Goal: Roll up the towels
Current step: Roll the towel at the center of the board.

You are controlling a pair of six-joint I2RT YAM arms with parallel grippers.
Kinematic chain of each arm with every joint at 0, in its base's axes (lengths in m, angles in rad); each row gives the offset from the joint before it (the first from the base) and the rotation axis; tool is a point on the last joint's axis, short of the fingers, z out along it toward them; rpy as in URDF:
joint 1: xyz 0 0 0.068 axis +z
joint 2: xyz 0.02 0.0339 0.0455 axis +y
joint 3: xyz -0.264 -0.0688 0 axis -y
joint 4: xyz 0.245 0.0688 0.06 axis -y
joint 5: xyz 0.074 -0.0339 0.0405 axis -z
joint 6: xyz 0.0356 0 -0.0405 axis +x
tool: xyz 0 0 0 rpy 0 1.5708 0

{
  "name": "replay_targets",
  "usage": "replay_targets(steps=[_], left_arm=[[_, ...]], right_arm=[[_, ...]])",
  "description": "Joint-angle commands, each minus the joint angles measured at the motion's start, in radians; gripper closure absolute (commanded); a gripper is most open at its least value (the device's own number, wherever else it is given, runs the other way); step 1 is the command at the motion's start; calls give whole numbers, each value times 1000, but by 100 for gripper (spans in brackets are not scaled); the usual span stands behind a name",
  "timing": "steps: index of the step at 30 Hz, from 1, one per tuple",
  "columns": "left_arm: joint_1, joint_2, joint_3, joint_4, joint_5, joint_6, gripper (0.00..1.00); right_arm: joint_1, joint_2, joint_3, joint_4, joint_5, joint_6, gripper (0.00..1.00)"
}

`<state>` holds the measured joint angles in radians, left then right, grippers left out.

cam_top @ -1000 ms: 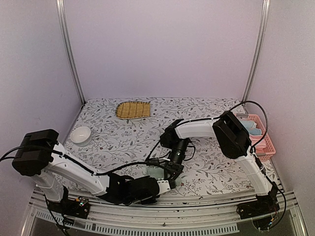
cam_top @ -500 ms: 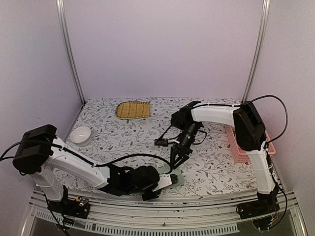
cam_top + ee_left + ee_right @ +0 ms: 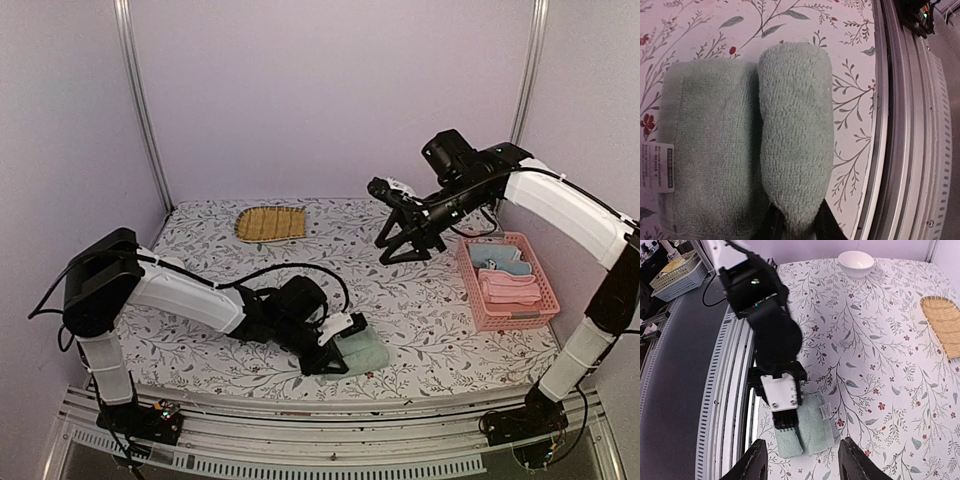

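1. One roll half made: clamped the rolled part of the pale green towel (image 3: pixel 795 125) between the narrowly set fingers of the left gripper (image 3: pixel 338 350), flat remainder alongside, close to the front edge of the table (image 3: pixel 220 262).
2. Hung the right gripper (image 3: pixel 398 247) high above the table, fingers spread halfway, holding nothing.
3. Showed the pink towel (image 3: pixel 512 291) and the light blue towel (image 3: pixel 500 262) inside the pink basket (image 3: pixel 468 298) at right.

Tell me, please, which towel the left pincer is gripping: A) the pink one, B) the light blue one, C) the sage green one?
C: the left pincer is shut on the rolled part of the sage green towel, while the pink towel and the light blue towel lie in the basket.
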<state>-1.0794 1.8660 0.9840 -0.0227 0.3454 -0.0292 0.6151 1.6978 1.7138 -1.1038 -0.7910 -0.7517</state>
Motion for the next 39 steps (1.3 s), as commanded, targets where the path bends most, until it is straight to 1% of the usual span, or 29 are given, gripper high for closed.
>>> replay_targets(steps=[1,4,7,9,12,15,18,24,30,31,32,34,36,37,39], left_arm=[[80,91,-15,-135,229,-112,86],[128,136,-8,-146,278,-146,85],[158,148,6,-158,326,-158,85],[171,160,25,-177,345,-156,86],[185,182,57,-218,379,-144,86],[196,212,78,-253,396,-137,88],[202,227,89,-273,406,-137,89],[207,234,94,-273,415,-144,90],[208,245,103,-271,418,-141,90],[209,245,103,-270,418,-140,90],[210,244,104,-270,417,-140,89],[214,235,103,-271,407,-140,86],[219,211,97,-267,374,-143,79],[222,192,87,-258,340,-147,74],[226,130,53,-212,285,-159,67]], right_arm=[[8,-111,-223,214,10,52,50],[22,-188,-337,255,23,36,52],[69,-248,-435,263,60,-26,53],[125,-257,-491,289,135,-56,54],[213,-237,-591,373,277,-61,55],[278,-195,-653,494,417,-35,53],[332,-136,-678,566,504,-31,49],[392,-44,-684,645,561,-62,48],[408,46,-698,696,617,-82,48],[411,57,-701,702,612,-83,50],[411,68,-705,701,606,-85,53],[412,94,-698,678,583,-84,64],[412,107,-697,657,557,-77,74],[411,109,-697,645,539,-76,78],[410,110,-698,620,500,-70,83]])
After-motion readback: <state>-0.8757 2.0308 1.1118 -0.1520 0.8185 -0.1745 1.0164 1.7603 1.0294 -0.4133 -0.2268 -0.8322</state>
